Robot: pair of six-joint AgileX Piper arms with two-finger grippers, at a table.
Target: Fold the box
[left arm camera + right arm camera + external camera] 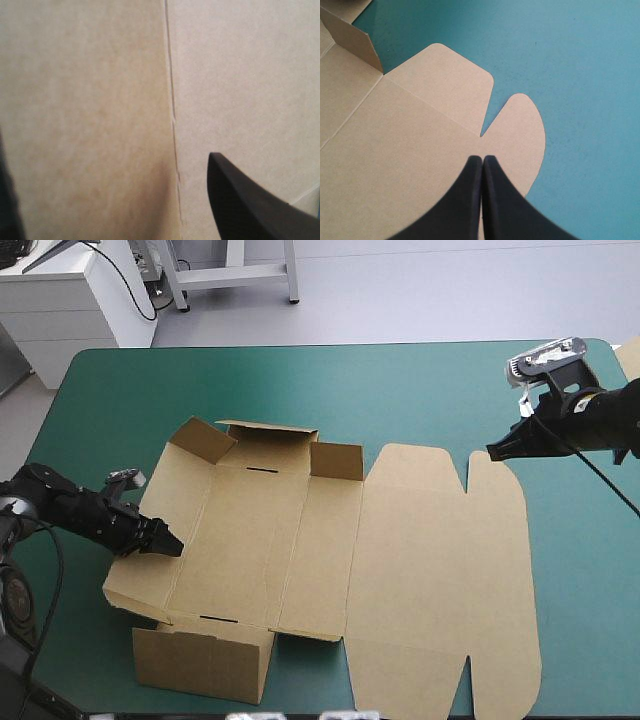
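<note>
High view: showing the box [430, 560] lying unfolded on the teal-green cover [420, 380], its left half standing with the far wall [268, 448] raised and the left wall [150, 560] leaning outward, its right half, the lid [440, 620], lying flat with rounded tabs [497, 485] at the far edge. Also showing the left gripper [170, 543] reaching in over the box's left wall, and the right gripper [497, 451] hanging at the box's far right corner. Left wrist view: showing black fingers [250, 205] standing well apart, gripping nothing, with bare brown board and one crease [172, 115] filling the space ahead. Right wrist view: showing the right gripper's fingers pressing together into one point, holding nothing, over the base of the box's outermost tab [522, 130]; hovering well above the board, not touching it.
</note>
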